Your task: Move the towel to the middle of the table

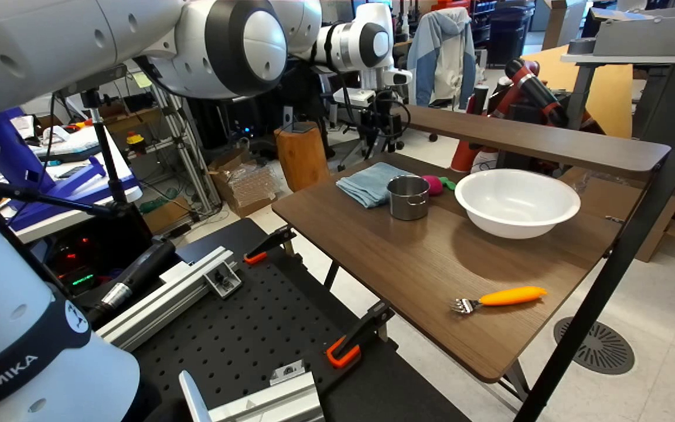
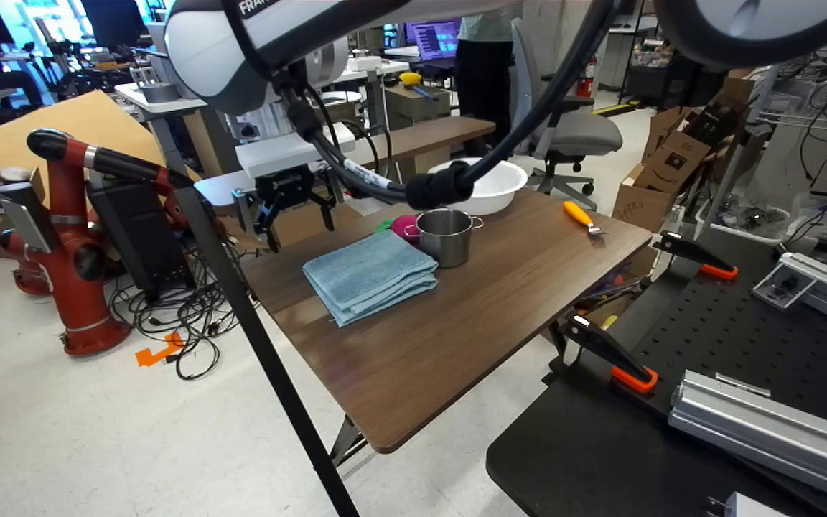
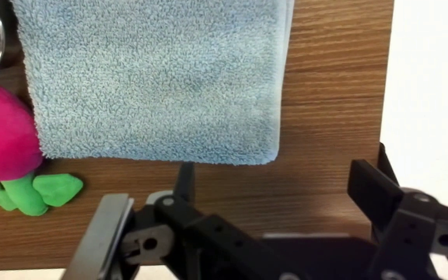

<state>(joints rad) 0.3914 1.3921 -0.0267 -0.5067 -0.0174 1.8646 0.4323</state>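
The towel is a folded light blue cloth lying flat near one end of the dark brown table. It also shows on the table in an exterior view as a thick folded square towel. My gripper is open and empty above the table's end, apart from the towel. In the wrist view the towel fills the upper left. The open fingers are below its lower edge in the picture, the left fingertip close to that edge and the right one near the table's side edge.
A metal pot and a pink toy with green leaves stand right beside the towel. A white bowl and an orange-handled fork are farther along. A raised shelf runs along the table's back, with a black leg.
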